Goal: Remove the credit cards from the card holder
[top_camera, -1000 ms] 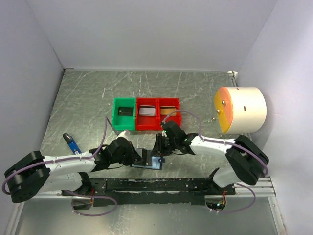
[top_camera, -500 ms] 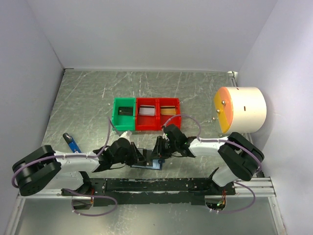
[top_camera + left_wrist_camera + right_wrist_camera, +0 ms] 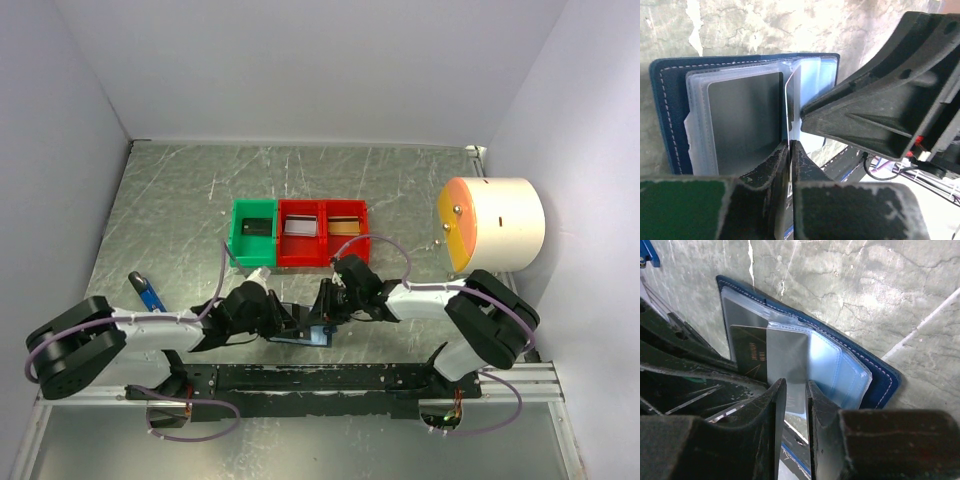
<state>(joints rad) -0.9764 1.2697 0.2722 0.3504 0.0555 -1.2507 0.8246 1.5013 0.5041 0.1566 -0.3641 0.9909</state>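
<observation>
Left hand (image 3: 790,145), right hand (image 3: 795,386) at one card holder (image 3: 669,115); three bins (image 3: 253,204) (image 3: 300,203) (image 3: 346,204).

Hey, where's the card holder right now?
In the top view the card holder lies open on the table, near middle, between the left gripper and right gripper, on the near side of the red bins.

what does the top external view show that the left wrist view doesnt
Only the top view: the green bin, the two red bins beside it, the white drum with an orange face, a blue tag at left. Only the left wrist: a grey card inside a clear sleeve, the holder's white stitching, and the left pincer with tips nearly together on an upright leaf. Both: the open navy card holder and the right pincer reaching into it.
</observation>
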